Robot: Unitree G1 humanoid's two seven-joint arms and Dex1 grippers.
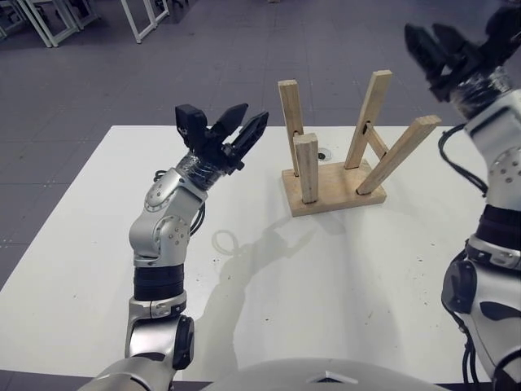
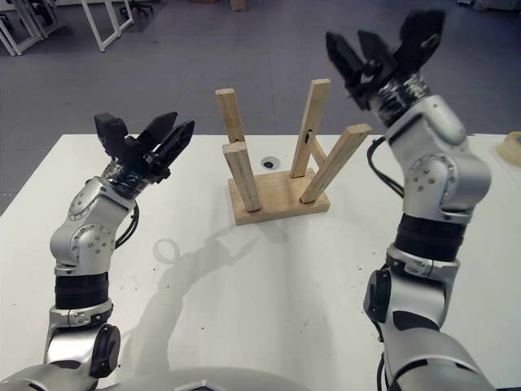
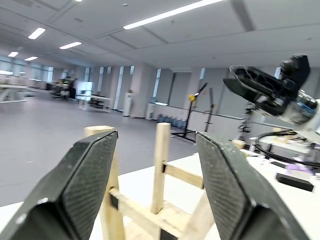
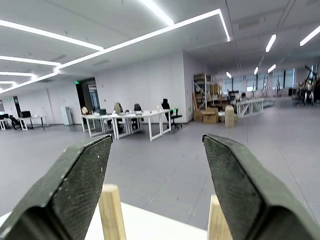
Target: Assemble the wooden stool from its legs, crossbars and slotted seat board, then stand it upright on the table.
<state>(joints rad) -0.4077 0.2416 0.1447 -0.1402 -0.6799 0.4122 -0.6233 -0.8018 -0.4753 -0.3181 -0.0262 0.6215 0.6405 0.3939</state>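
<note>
The wooden stool (image 1: 334,183) lies upside down on the white table (image 1: 326,277), its seat board (image 1: 305,204) flat on the top and its legs (image 1: 291,114) sticking up, a crossbar (image 1: 376,140) between two of them. My left gripper (image 1: 242,126) hovers open to the stool's left, raised off the table, with nothing in it. My right gripper (image 2: 383,45) is open too, held high above and to the right of the stool. In the left wrist view the stool's legs (image 3: 161,165) show between the fingers (image 3: 80,185).
A small dark hole (image 1: 326,154) marks the table behind the stool. A faint ring-shaped cable shadow lies on the table near my left arm. White table frames (image 1: 49,20) stand on the grey floor beyond the far edge.
</note>
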